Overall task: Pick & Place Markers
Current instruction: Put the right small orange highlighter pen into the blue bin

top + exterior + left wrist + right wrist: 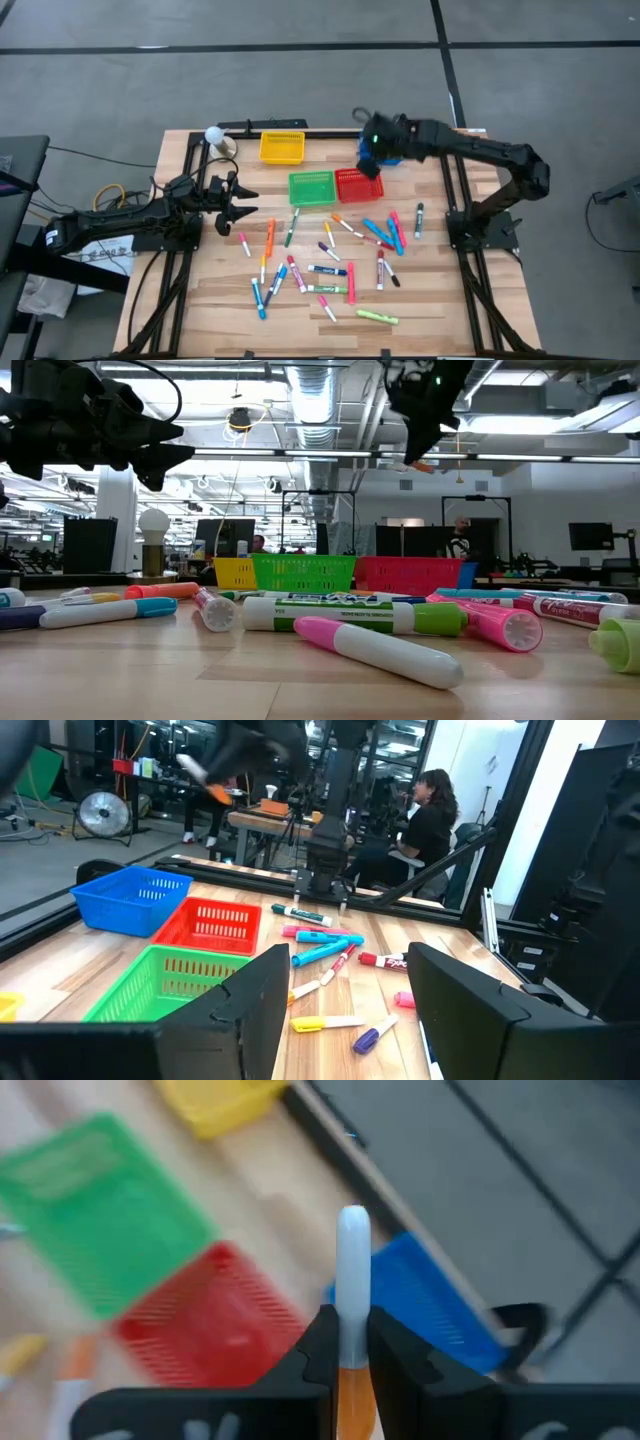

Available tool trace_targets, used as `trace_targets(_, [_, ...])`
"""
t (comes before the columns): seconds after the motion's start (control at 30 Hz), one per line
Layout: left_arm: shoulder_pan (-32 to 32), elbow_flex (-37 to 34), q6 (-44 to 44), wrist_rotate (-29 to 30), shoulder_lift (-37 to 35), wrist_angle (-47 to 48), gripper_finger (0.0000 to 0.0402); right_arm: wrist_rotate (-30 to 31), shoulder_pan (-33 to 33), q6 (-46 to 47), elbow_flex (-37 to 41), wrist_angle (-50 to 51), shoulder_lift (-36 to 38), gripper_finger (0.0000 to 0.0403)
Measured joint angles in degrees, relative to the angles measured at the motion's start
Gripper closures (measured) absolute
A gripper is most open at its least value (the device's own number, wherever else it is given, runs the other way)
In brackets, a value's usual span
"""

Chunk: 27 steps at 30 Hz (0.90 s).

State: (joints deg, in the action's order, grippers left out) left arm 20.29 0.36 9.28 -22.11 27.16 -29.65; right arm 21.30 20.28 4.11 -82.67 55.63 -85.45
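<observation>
Many markers (325,262) in pink, blue, orange, green and purple lie scattered flat on the wooden table, and fill the foreground of the low view (380,645). My right gripper (370,165) hangs high over the red basket (358,185) and blue basket (420,1305), shut on a marker with a white barrel and an orange part (352,1255). My left gripper (236,200) hovers open above the table's left side, beside the green basket (312,188). In its wrist view its fingers (262,1005) stand wide apart with nothing between them. My right gripper (352,1325) pinches the marker between its two fingers, which lie across it. The orange part (352,1395) sits back between the fingers and the white barrel end (353,1240) sticks out past the fingertips. The marker is lifted clear, its orange end (420,464) showing below the gripper.
A yellow basket (282,147) sits at the table's far side, next to a white bulb-like object (214,135). Green and red baskets stand side by side mid-table, the blue basket behind the red one. Bare wood lies along the near edge. People (425,810) and equipment show in the room beyond.
</observation>
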Motion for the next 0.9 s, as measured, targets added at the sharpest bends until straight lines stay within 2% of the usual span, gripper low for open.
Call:
trace_targets(0.23, [0.00, -0.02, 0.00, 0.00, 0.01, 0.00, 0.0198, -1.29, 13.35, -15.68, 0.00, -2.52, 0.00, 0.0367])
trace_targets(0.43, [0.00, -0.01, 0.00, 0.00, 0.00, -0.02, 0.0198, -7.92, 21.16, -24.27, 1.78, -7.78, -0.09, 0.0373])
trace_targets(0.63, [0.00, 0.00, 0.00, -0.02, 0.02, -0.02, 0.0198, -12.72, 24.79, -27.73, 7.34, -12.61, -0.11, 0.0365])
trace_targets(0.9, [0.00, -0.01, 0.00, 0.00, 0.01, -0.03, 0.0198, -15.56, 24.86, -31.67, 16.21, -23.75, -0.15, 0.0371])
